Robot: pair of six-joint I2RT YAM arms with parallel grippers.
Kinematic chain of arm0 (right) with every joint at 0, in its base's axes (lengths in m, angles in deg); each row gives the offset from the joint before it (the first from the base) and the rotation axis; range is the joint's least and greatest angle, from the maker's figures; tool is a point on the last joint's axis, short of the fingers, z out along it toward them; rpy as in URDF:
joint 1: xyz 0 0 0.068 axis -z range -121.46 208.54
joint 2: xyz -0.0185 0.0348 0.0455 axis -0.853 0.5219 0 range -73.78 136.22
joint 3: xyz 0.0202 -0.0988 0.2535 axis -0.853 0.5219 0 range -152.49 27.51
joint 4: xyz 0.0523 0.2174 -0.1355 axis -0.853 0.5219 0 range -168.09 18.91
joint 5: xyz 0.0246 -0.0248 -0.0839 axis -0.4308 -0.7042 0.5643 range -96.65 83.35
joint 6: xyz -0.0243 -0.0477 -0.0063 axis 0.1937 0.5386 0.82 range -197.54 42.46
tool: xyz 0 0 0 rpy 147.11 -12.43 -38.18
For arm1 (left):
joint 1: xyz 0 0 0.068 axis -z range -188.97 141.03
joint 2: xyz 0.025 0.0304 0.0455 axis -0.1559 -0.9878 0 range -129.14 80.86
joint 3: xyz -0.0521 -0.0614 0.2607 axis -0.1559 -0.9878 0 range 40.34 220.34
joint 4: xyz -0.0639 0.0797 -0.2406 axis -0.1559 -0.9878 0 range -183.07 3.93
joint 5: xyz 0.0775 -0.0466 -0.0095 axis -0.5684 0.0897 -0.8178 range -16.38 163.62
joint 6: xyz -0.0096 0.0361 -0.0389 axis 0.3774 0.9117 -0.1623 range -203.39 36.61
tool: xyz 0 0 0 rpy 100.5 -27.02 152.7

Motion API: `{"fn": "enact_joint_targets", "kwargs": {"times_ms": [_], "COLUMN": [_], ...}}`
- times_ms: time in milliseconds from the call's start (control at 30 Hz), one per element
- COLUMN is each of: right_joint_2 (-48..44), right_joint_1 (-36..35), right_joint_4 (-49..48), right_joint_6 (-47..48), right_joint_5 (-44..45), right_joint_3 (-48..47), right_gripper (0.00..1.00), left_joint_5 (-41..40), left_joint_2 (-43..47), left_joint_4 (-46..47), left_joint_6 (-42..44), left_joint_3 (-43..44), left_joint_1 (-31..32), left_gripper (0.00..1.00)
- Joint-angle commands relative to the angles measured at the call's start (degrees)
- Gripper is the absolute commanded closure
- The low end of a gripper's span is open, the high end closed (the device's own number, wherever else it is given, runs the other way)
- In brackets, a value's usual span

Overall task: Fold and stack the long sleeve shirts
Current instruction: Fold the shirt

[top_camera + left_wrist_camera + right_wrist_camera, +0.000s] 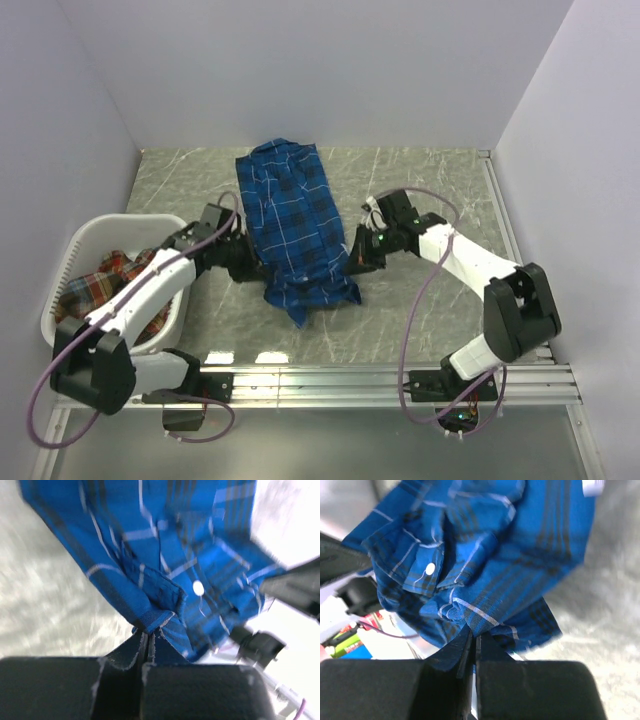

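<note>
left pincer [148, 641] and right pincer [473, 639] are each clamped on the blue shirt [295, 220].

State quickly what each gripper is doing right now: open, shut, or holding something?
Left gripper: shut on the blue shirt, at its edge.
Right gripper: shut on the blue shirt too.

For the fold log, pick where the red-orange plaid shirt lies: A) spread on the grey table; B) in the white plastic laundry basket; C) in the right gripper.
B: the red-orange plaid shirt lies inside the white plastic laundry basket, left of the royal blue plaid shirt.
</note>
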Motion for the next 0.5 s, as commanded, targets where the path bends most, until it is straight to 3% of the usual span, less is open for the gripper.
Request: {"fn": "enact_joint_targets", "kwargs": {"times_ms": [0, 467], "right_joint_2": [3.9, 18.6], "right_joint_1": [1.2, 5.3], "right_joint_4": [1.7, -3.9], "right_joint_6": [0.9, -5.7], "right_joint_5": [-0.9, -3.8], "right_joint_3": [-6.1, -23.4], "right_gripper": [1.0, 0.99], "left_joint_5": [-2.0, -0.4], "left_joint_2": [-3.3, -19.6], "left_joint_4": [2.2, 9.3], "left_joint_6": [3.2, 3.6], "left_joint_3": [5.4, 17.4], "left_joint_1": [-4.1, -14.3], "left_gripper": [0.99, 0.98]}}
